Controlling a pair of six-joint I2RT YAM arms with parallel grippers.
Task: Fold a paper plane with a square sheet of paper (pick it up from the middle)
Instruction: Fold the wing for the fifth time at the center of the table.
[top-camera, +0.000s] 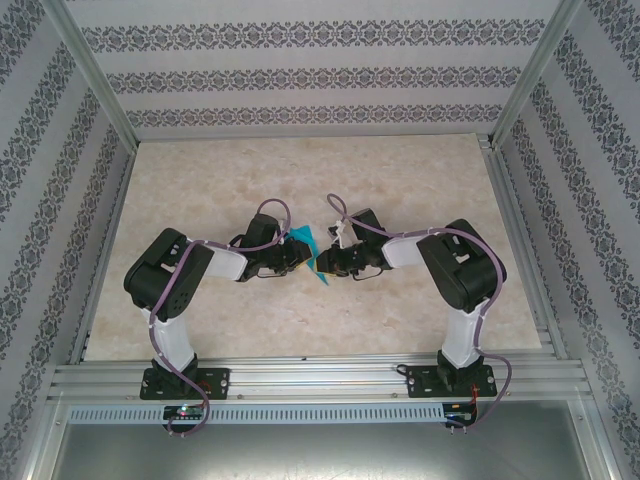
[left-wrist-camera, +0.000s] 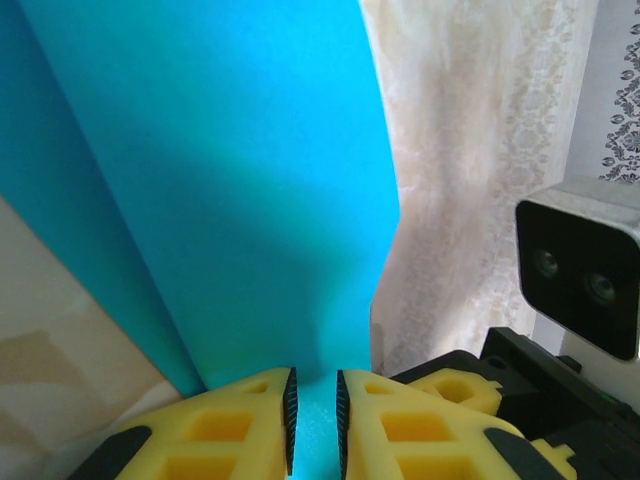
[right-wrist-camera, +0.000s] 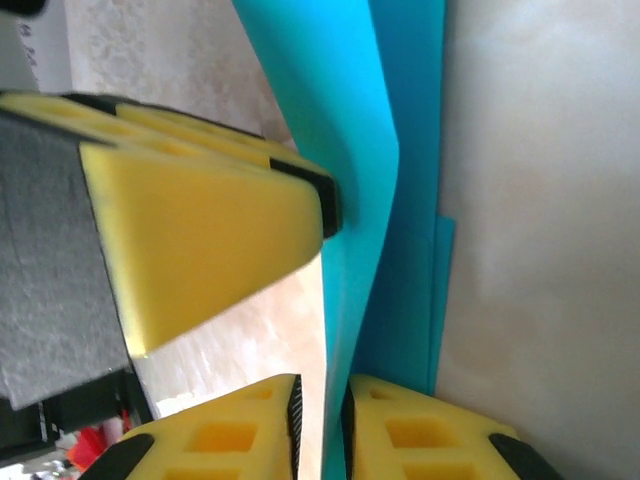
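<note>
Your square sheet of paper (top-camera: 308, 243) (left-wrist-camera: 250, 200) (right-wrist-camera: 350, 120), creased into layers, was held upright near the middle of the table (top-camera: 300, 170). Your left gripper (top-camera: 292, 252) (left-wrist-camera: 315, 420) was partly open at it. Your right gripper (top-camera: 325, 262) (right-wrist-camera: 322, 430) had its jaws slightly apart around an edge. Both arms bent inward, tips close together, with bare table all around.

Overhead overview, wrist close-ups share paper (left-wrist-camera: 250, 200)
</note>
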